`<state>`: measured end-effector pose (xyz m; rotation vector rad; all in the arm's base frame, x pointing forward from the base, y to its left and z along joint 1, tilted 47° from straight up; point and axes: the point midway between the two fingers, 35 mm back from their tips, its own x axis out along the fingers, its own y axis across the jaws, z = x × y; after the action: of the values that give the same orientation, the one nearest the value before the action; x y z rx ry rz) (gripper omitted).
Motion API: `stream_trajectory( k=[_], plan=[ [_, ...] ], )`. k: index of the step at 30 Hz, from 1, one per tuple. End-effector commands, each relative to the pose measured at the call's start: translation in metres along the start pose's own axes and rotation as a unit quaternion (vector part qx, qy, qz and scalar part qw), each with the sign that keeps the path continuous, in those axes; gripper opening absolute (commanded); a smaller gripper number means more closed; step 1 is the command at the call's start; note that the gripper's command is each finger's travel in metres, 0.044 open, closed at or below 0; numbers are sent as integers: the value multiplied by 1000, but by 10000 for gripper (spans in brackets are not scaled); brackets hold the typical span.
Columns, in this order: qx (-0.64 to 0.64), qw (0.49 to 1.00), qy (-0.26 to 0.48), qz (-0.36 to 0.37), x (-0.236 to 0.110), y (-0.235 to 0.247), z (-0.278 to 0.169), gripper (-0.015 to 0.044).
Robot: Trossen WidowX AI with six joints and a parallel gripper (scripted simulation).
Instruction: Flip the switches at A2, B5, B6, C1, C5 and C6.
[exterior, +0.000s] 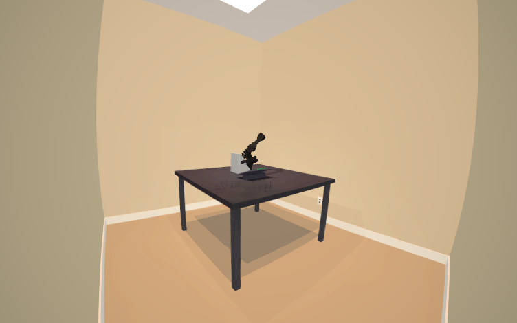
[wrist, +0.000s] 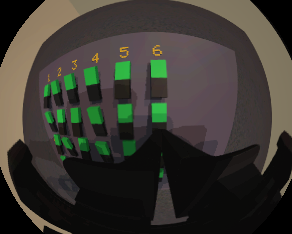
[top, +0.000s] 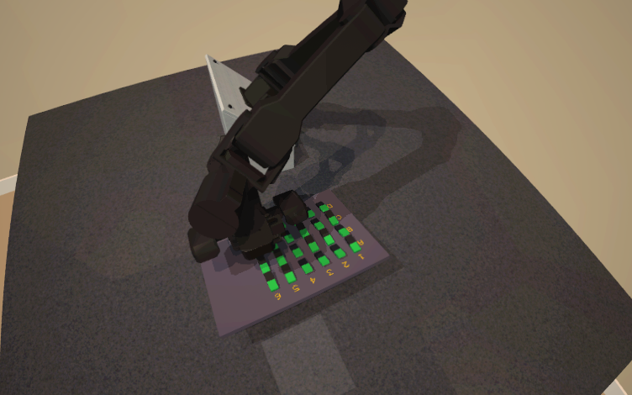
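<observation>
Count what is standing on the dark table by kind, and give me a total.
Robot arm: 1
Switch panel: 1
Pale grey block: 1
Total: 3

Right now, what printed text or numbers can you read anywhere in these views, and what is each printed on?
"1 2 3 4 5 6": orange column numbers on the panel, along its far edge.
"A", "B", "C", "D": orange row letters beside column 1 on the panel, small and distorted, barely legible.
Nothing else carries readable text; the exterior view is too distant.
</observation>
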<state>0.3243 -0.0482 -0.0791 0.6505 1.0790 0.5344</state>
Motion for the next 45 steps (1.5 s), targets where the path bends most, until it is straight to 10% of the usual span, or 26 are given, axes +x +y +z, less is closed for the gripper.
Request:
stream_trajectory(
  k=[1, 45],
  plan=[
    [3, 1000, 0, 2, 0, 1, 0, 0],
    [3, 1000, 0, 2, 5, 1, 0, 0]
  ],
)
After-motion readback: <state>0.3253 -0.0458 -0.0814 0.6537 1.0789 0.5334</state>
